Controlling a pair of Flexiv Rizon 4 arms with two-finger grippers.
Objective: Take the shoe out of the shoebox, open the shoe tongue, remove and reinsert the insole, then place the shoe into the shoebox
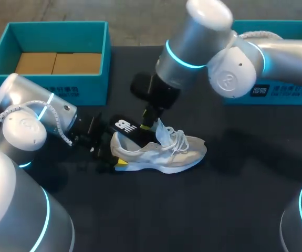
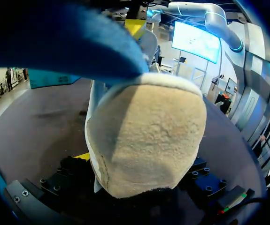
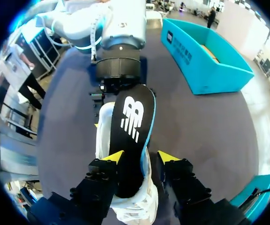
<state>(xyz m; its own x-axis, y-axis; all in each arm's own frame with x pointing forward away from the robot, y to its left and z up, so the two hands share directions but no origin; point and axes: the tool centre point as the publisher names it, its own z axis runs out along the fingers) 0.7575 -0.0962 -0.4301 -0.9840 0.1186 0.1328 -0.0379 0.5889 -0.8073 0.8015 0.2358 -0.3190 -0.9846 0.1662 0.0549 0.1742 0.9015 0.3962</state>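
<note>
The open teal cardboard shoebox (image 1: 93, 89) held no shoe. The left gripper (image 1: 107, 155) clamped the heel of the pale grey mesh sneaker (image 1: 166, 152), which lay on the dark table (image 1: 219, 210). Its black foam insole (image 1: 125, 127) stuck half out, and the right gripper (image 1: 149, 125) straddled it; I could not tell whether it gripped. Removal looked under way; reinserting and boxing remained.

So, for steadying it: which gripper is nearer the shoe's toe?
Right. The right gripper is over the middle of the shoe, holding the insole; the left gripper is at the heel, opposite the toe.
</note>
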